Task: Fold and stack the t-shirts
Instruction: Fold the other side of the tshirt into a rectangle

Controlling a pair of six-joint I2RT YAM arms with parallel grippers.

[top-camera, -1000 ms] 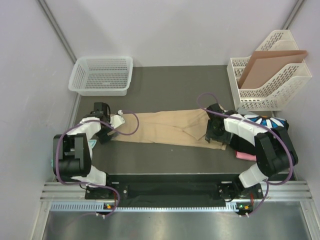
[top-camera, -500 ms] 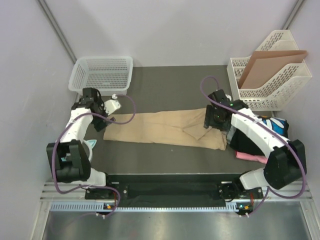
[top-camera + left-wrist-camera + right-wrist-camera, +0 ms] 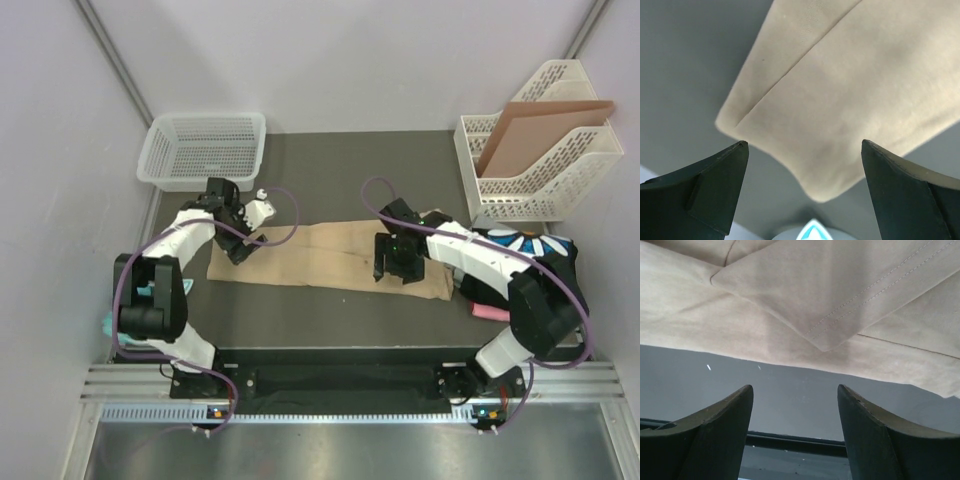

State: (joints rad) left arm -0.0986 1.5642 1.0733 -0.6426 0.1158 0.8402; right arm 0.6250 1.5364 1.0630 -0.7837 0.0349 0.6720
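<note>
The tan t-shirt (image 3: 320,257) is lying as a long strip on the table (image 3: 330,175), its long axis running left to right. We are hovering our left gripper (image 3: 240,250) over its left end and our right gripper (image 3: 392,268) toward its right end, both spread open, empty.

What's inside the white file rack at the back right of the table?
A brown cardboard sheet leans in the file rack, top sticking out. Its lower end is hidden by the rack's walls, as is anything lying deeper.
</note>
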